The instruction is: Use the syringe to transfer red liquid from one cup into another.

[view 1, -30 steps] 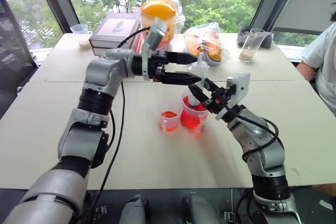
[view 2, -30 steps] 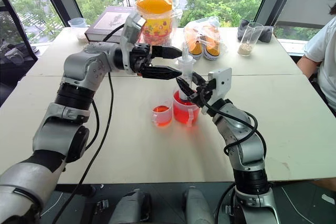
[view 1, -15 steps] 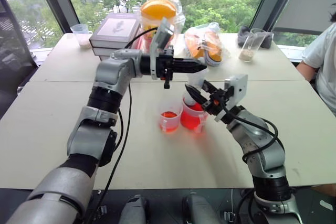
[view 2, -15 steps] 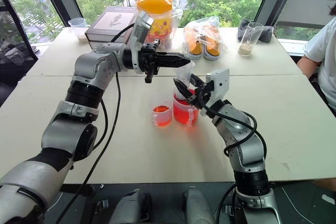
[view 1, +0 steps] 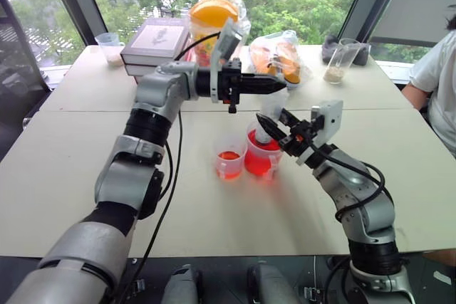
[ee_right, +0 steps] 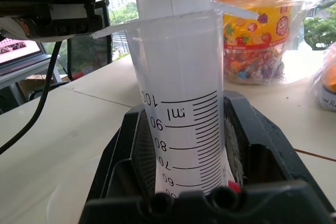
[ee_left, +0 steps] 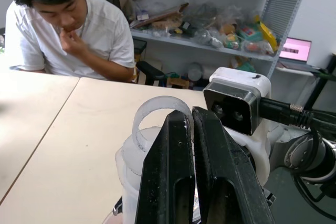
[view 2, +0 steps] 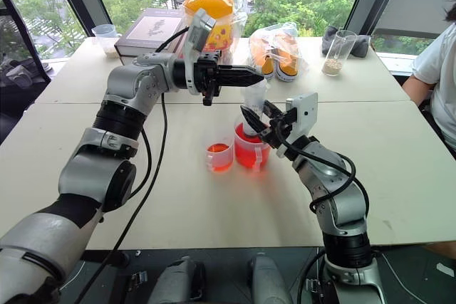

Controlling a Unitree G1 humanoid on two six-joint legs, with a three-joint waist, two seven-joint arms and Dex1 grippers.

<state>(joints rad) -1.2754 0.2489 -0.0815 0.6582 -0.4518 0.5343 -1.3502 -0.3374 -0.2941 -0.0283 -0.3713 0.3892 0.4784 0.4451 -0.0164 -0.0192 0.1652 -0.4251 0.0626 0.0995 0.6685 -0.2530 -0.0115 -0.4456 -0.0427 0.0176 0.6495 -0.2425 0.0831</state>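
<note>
**A:** What's changed on your end?

**B:** My left gripper (view 1: 279, 85) stood spread wide beside the plunger a second ago. Now its fingers (ee_left: 178, 145) are pressed together at the plunger's top ring, at the top of the syringe (view 2: 254, 108). I can't tell from here whether they truly pinch the ring or just lie against it.

**A:** And the right?

**B:** The right gripper (view 1: 273, 124) hasn't shifted. Its fingers (ee_right: 131, 145) are clamped on the syringe barrel, holding it upright with the tip down in the big cup (view 1: 262, 154), which holds most of the red liquid (view 1: 258, 164).

**A:** So you're about to draw?

**B:** I think so. I'd pull the plunger straight up along the barrel, slowly, while the right keeps the barrel steady so the tip stays under the surface. If the left slips off the ring, I'd rather regrip than yank.

**A:** Where does it go afterwards?

**B:** The small cup (view 1: 230, 156), just beside the big one on my left, with a little red in it already. The cups nearly touch, so a tilted barrel could knock either over.

**A:** Anything else around?

**B:** At the counter's (view 1: 71, 169) far side there are a book (view 1: 155, 40), a candy jar (view 1: 214, 23), bagged orange sneakers (view 1: 281, 58) and a glass (view 1: 340, 62). A person (view 1: 440, 83) sits at my right. None of it is in the way.
</note>
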